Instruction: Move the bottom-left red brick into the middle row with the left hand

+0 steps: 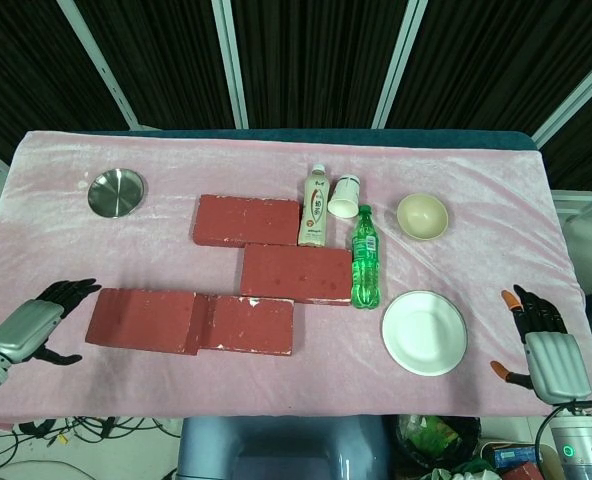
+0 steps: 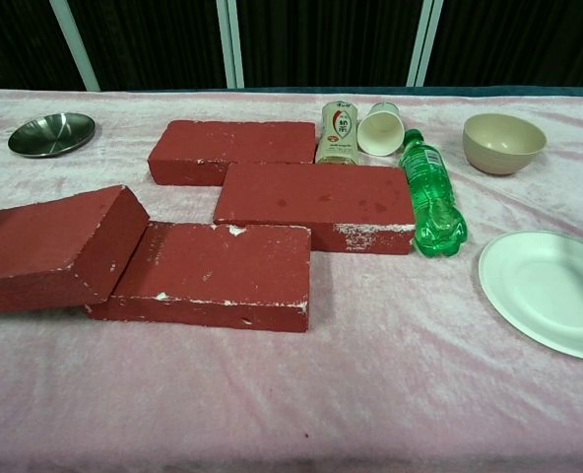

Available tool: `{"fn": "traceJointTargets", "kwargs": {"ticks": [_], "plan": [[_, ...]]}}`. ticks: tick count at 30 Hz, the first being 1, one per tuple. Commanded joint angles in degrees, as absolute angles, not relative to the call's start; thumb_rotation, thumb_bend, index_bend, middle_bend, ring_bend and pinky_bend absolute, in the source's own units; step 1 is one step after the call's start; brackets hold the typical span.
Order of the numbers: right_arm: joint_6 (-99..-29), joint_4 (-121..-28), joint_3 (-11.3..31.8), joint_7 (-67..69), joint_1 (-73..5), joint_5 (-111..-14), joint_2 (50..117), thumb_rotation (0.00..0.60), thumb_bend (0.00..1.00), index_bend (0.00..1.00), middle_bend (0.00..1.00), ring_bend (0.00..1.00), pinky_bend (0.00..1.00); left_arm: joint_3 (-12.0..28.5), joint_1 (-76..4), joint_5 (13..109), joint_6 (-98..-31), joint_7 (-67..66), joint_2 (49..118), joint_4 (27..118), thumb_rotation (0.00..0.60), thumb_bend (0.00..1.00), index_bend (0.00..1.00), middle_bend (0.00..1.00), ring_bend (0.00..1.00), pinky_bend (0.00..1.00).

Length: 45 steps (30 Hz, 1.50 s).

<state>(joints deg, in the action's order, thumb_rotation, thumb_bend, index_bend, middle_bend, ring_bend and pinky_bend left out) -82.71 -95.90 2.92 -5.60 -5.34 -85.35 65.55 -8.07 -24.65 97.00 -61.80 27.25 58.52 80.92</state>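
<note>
The bottom-left red brick [image 1: 142, 319] [image 2: 50, 246] lies in the front row, its right end propped on the neighbouring front brick [image 1: 248, 324] [image 2: 213, 273], so it sits tilted. The middle-row brick [image 1: 296, 272] [image 2: 316, 201] and the back brick [image 1: 246, 220] [image 2: 232, 148] lie flat. My left hand [image 1: 38, 322] hovers at the table's left front edge, just left of the tilted brick, fingers spread, holding nothing. My right hand [image 1: 546, 345] hovers at the right front edge, fingers apart and empty. Neither hand shows in the chest view.
A steel dish [image 1: 116, 192] sits at the back left. A milk-tea bottle [image 1: 316, 206], a tipped paper cup [image 1: 345, 195] and a lying green bottle [image 1: 365, 257] flank the bricks' right side. A beige bowl [image 1: 422, 216] and a white plate [image 1: 424, 333] are further right.
</note>
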Motion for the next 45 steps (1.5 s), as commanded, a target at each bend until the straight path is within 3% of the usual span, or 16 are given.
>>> {"fn": "traceJointTargets", "kwargs": {"ticks": [1,23,45], "plan": [[-82.6,-96.0,2.9,-5.5,-5.3,-85.1,65.5,0.600,0.06,0.00,0.00,0.00,0.08,-7.8,-25.6,97.5,-61.0,27.2,59.9,80.3,0.600,0.00,0.00,0.00,0.00,0.00],[-81.2,-96.8,2.9,-5.6,-5.6,-83.9,64.7,0.600,0.06,0.00,0.00,0.00,0.08,-5.7,-29.5,95.0,-56.2,22.6,64.3,80.2,0.600,0.00,0.00,0.00,0.00,0.00],[-81.0,-97.0,3.0,-5.9,-5.7,-83.5,64.6,0.600,0.06,0.00,0.00,0.00,0.08,-6.0,-31.0,92.8,-53.5,20.0,66.5,80.2,0.600,0.00,0.00,0.00,0.00,0.00]]}}
